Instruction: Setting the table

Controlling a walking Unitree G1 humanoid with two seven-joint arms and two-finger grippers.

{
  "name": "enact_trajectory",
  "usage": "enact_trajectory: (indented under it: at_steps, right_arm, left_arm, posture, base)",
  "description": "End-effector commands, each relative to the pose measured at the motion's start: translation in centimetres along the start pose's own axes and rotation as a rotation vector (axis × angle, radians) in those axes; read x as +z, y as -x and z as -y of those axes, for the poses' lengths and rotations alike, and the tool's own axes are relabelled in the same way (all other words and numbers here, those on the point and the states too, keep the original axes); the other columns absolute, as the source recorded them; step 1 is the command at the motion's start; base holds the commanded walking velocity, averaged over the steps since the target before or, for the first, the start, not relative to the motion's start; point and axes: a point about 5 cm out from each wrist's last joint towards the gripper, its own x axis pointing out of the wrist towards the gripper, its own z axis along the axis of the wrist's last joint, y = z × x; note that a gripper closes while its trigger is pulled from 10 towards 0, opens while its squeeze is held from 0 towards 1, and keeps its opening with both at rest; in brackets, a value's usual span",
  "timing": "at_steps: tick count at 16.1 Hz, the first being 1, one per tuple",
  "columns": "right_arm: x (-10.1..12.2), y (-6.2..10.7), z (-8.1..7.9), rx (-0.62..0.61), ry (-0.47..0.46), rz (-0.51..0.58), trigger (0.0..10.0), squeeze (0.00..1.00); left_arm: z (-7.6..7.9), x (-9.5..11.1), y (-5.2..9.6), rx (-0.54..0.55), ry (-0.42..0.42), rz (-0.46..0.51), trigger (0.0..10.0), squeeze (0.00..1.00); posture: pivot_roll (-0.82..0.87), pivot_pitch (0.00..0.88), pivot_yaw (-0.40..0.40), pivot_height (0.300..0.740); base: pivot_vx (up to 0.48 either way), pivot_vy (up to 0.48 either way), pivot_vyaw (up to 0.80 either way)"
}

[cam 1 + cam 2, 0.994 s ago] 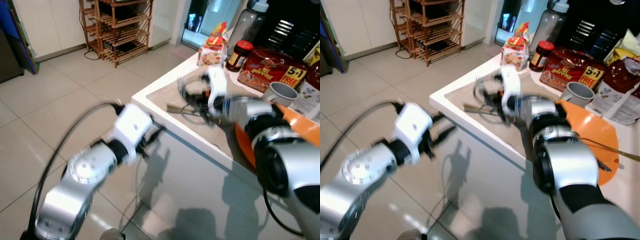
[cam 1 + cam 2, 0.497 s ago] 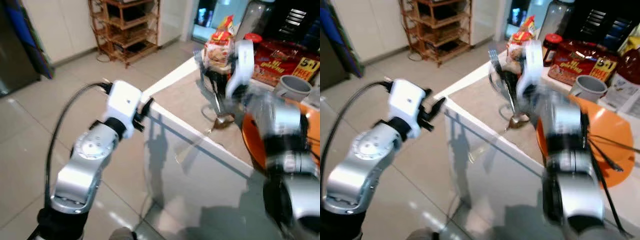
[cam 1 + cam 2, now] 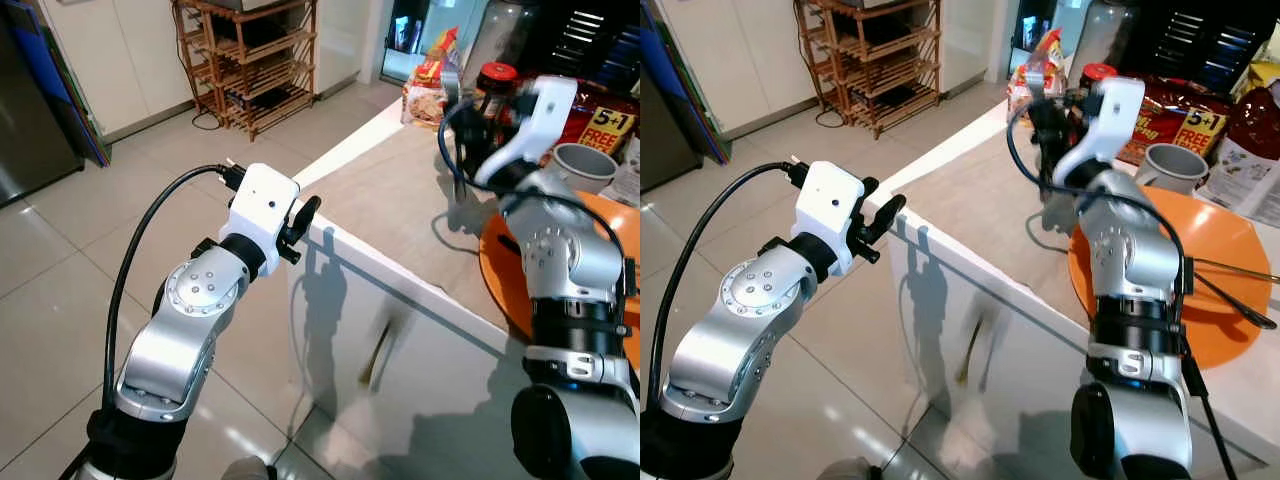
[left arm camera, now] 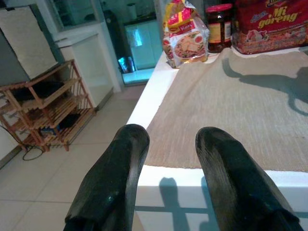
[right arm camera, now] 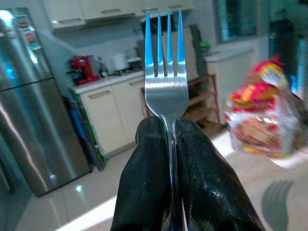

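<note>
My right gripper is shut on a silver fork, tines pointing away from the wrist. In the eye views that right gripper is raised above the beige placemat on the white counter, just left of the orange plate. A thin dark utensil lies on the plate. My left gripper is open and empty, level with the counter's near corner. Its two black fingers point across the placemat. A blurred brownish streak shows against the counter's white side.
A grey mug, red noodle packs, a jar and a snack bag crowd the counter's far side. A wooden shelf rack stands across the tiled floor.
My right gripper has lifted the fork up off the placemat. The spoon that lay on the mat is gone; a blurred streak now shows below the counter edge. The left arm rose to the corner.
</note>
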Motion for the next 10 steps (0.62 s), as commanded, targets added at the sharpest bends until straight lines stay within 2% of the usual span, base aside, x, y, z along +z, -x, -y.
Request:
enact_trajectory:
  at_steps: [1, 3, 5, 8, 9, 10]
  right_arm:
    - [0.3, 0.0, -0.3, 0.021, 0.003, 0.014, 0.0, 0.0]
    - [0.4, -0.2, -0.5, 0.024, 0.007, 0.014, 0.0, 0.0]
    - [1.7, -0.4, -1.1, 0.042, 0.006, 0.05, 0.0, 0.0]
    - [3.7, -0.1, -2.5, 0.058, 0.013, 0.117, 0.0, 0.0]
    - [4.1, 0.4, -3.4, 0.045, 0.013, 0.146, 0.0, 0.0]
    - [4.2, 0.9, -3.8, 0.033, 0.002, 0.161, 2.8, 0.0]
  left_arm:
    - [-0.1, -0.2, 0.0, 0.012, -0.011, -0.005, 10.0, 0.0]
    - [-0.2, -0.1, -0.1, 0.014, -0.015, 0.0, 10.0, 0.0]
    - [-0.3, -0.1, -0.1, 0.02, -0.021, 0.005, 10.0, 0.0]
    - [-0.7, -0.2, 0.2, 0.045, -0.026, 0.003, 10.0, 0.0]
    - [-0.9, -0.2, 0.3, 0.057, -0.025, 0.003, 10.0, 0.0]
    - [-0.9, -0.2, 0.3, 0.062, -0.025, 0.004, 10.0, 0.0]
  posture:
    - [0.07, 0.0, -0.011, 0.74]
    - [0.07, 0.0, -0.013, 0.74]
    - [0.08, 0.0, -0.018, 0.74]
    - [0.08, 0.0, -0.025, 0.74]
    - [0.08, 0.0, -0.03, 0.74]
    - [0.08, 0.0, -0.035, 0.74]
  base:
    - [0.0, 0.0, 0.0]
    - [0.0, 0.0, 0.0]
    - [0.0, 0.0, 0.0]
    - [0.0, 0.0, 0.0]
    - [0.0, 0.0, 0.0]
    - [0.0, 0.0, 0.0]
